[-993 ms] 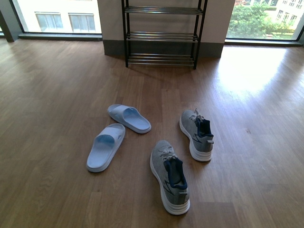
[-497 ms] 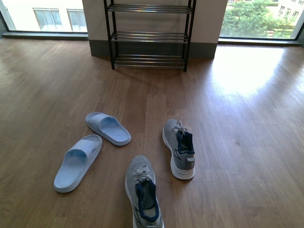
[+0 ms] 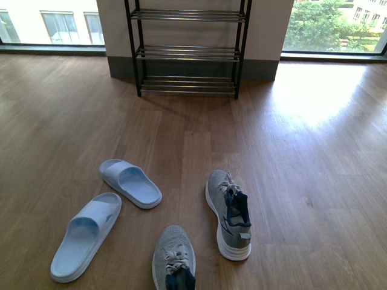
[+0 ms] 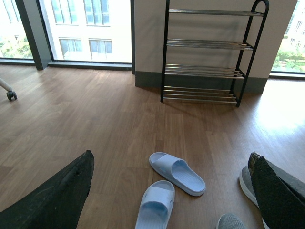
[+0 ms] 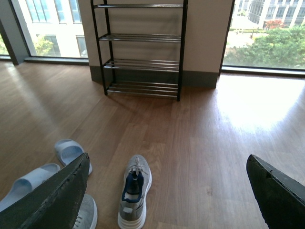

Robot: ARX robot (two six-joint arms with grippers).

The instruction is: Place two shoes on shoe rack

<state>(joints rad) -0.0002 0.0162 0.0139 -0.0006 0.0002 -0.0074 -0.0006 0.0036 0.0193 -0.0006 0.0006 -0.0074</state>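
Two grey knit sneakers lie on the wooden floor: one [image 3: 230, 214] whole in the front view, the other [image 3: 173, 263] cut by the bottom edge. Two pale blue slippers [image 3: 130, 182] [image 3: 84, 235] lie to their left. The shoe rack [image 3: 187, 51] stands against the far wall with bare chrome rods. Neither gripper shows in the front view. My left gripper [image 4: 171, 191] is open short of the slippers [image 4: 177, 172] [image 4: 155, 206]. My right gripper [image 5: 167, 188] is open above the floor beside a sneaker [image 5: 133, 191]. Both hold nothing.
Large windows flank the wall behind the rack [image 5: 143, 50]. Wooden floor [image 3: 302, 157] stretches between the shoes and the rack. A castor wheel [image 4: 9, 94] stands far off near the window in the left wrist view.
The front view has moved forward and shifted: the shoes slid lower in the frame, the nearer sneaker now cut by the bottom edge, and the rack sits slightly further left.
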